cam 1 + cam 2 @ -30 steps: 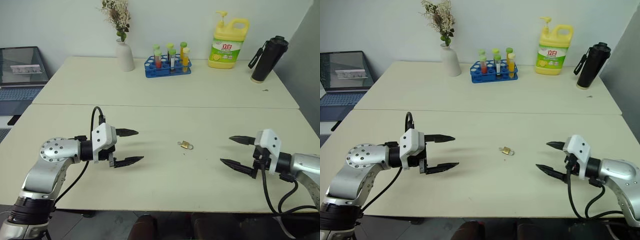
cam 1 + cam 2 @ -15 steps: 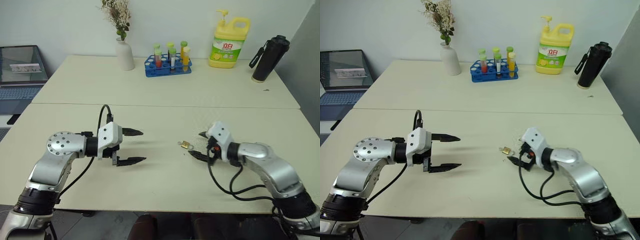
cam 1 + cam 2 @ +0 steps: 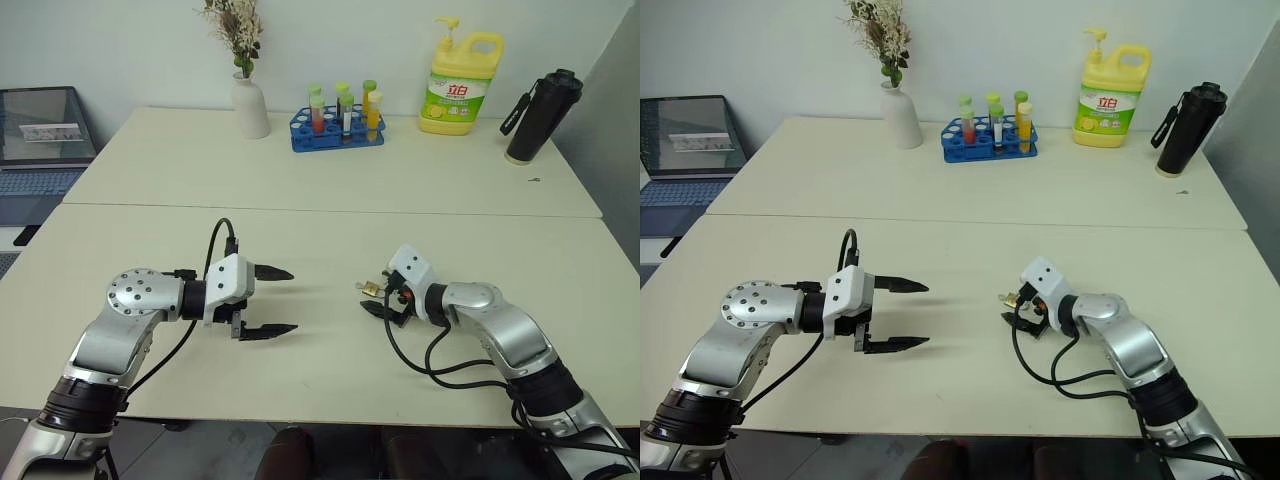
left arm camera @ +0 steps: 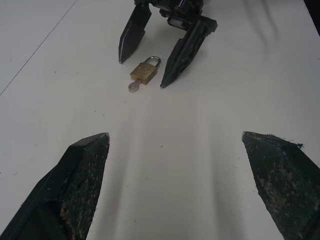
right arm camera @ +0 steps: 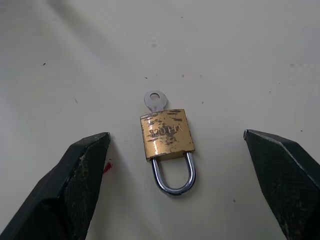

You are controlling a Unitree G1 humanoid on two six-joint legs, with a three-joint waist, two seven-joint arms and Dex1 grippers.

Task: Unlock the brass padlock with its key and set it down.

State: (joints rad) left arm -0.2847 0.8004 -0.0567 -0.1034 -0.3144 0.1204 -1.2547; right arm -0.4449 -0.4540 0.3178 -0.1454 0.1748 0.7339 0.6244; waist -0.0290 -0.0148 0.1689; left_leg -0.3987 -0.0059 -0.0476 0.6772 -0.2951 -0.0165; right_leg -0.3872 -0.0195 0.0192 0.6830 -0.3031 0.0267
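Observation:
The brass padlock (image 5: pixel 167 134) lies flat on the cream table (image 3: pixel 320 370), its silvery shackle closed. A small silver key (image 5: pixel 155 100) sticks out of its base. My right gripper (image 3: pixel 372 298) is open and low over the table. Its two black fingertips (image 4: pixel 176 60) stand on either side of the padlock without touching it. My left gripper (image 3: pixel 294 300) hovers open and empty a short way to the left, pointing toward the padlock (image 4: pixel 144 73).
Along the back of the table stand a white vase (image 3: pixel 250 110) with dried flowers, a blue rack of test tubes (image 3: pixel 338 130), a yellow detergent bottle (image 3: pixel 457 85) and a black bottle (image 3: pixel 537 115). A laptop (image 3: pixel 40 130) sits off to the far left.
My right gripper has swung in from the table's right side, leftward and lower, until its open fingers straddle the padlock. The left gripper has barely moved.

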